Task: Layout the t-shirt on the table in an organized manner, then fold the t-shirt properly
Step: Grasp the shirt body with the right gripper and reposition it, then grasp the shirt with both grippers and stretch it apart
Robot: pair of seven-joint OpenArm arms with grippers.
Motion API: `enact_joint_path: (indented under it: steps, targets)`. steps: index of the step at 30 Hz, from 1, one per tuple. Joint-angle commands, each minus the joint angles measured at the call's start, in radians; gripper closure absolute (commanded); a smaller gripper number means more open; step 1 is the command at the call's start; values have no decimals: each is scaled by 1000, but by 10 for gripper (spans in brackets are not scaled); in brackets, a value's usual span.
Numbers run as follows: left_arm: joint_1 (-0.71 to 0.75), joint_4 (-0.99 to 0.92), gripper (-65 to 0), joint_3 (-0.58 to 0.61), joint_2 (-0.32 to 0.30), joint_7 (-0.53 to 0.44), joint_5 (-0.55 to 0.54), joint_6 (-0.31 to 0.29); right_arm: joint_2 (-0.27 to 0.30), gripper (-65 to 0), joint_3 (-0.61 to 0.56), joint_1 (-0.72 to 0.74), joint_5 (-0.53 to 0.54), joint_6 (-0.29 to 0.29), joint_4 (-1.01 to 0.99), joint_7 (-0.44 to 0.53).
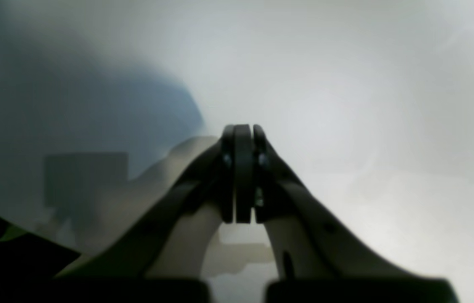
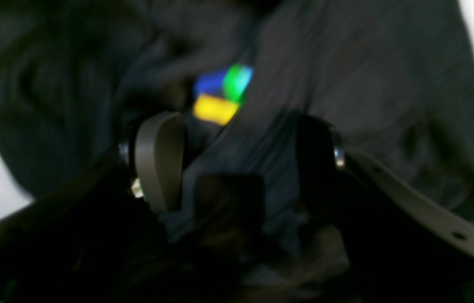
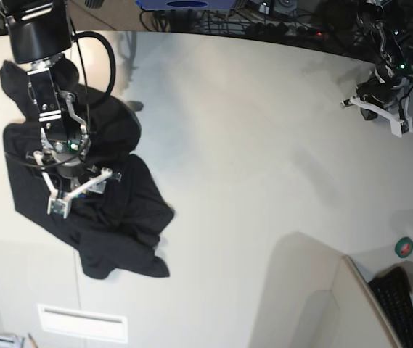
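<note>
Though blurred, the t-shirt (image 2: 346, 84) shows no readable writing.

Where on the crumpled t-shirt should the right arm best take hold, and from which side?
Probably the t-shirt edge nearest the table's middle, coming from above: the cloth lies bunched in folds, and that border looks free to pull outward.
</note>
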Motion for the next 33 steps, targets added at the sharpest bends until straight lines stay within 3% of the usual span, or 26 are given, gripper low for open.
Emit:
enact_joint_path:
  steps: [1, 10, 13, 16, 19, 22, 27, 32, 33]
  targets:
    - [0, 14, 0, -8, -15, -16, -6, 2, -3, -402, -2, 4, -2, -13, 10, 17]
    - [-5, 14, 0, -6, -15, -16, -6, 2, 3, -402, -3, -64, -2, -116, 36, 20]
    - [-5, 12, 0, -6, -15, -16, -6, 2, 18, -402, -31, -153, -4, -70, 177, 23]
    - [-6, 12, 0, -6, -15, -16, -6, 2, 32, -402, -143, -202, -48, -55, 280, 23]
    - [-8, 17, 0, -5, -15, -16, -6, 2, 37, -402, -270, -206, -157, -55, 289, 20]
    - [-8, 17, 0, -5, -15, -16, -7, 2, 20, -402, -330, -202, -189, -56, 237, 20]
    - [-8, 17, 0, -5, -15, -16, -6, 2, -33, -402, -288, -182, -192, -56, 128, 20]
    - [-8, 17, 0, 8, -10, -16, -6, 2, -34, -398, -281, -150, -192, -56, 31, 23]
    - [-8, 17, 0, 38, -13, -16, -6, 2, -34, -371, -281, -150, -192, -56, 23, 23]
